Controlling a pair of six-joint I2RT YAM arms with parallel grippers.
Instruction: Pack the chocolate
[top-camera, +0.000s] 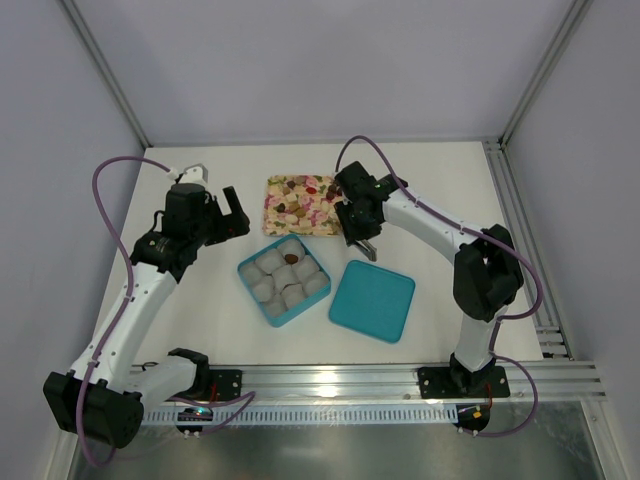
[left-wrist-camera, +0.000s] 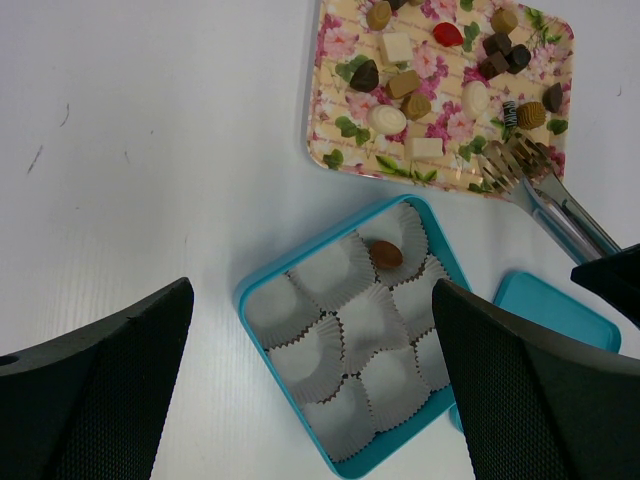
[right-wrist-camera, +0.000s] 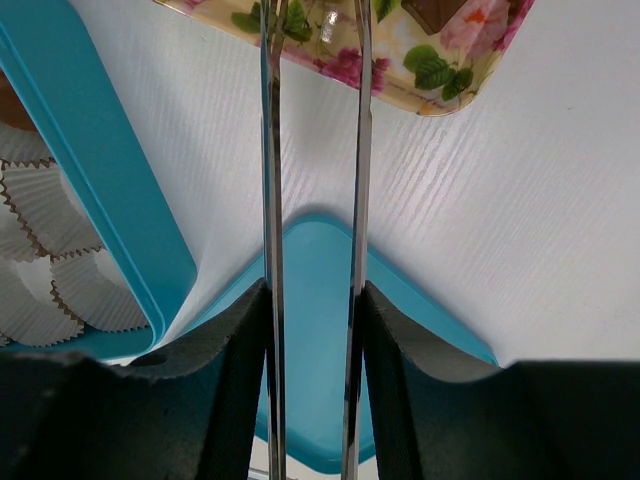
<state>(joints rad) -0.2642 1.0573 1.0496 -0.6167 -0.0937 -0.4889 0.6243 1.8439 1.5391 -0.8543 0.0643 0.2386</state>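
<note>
The chocolate (left-wrist-camera: 400, 85) lies as many small pieces on a floral tray (left-wrist-camera: 325, 150). One brown piece (left-wrist-camera: 386, 254) sits in a paper cup at the far side of the teal box (left-wrist-camera: 250, 300); the other cups hold nothing. My right gripper (right-wrist-camera: 312, 300) is shut on metal tongs (right-wrist-camera: 270, 150), whose tips (left-wrist-camera: 505, 160) hover at the tray's near right corner with nothing between them. My left gripper (left-wrist-camera: 312, 290) stands wide open above the table, to the left of the box, holding nothing.
The box's teal lid (top-camera: 372, 300) lies flat to the right of the box (top-camera: 245, 272), on the near side of my right gripper. The tray (top-camera: 300, 205) sits just behind the box. Frame posts and a rail run along the table's right edge.
</note>
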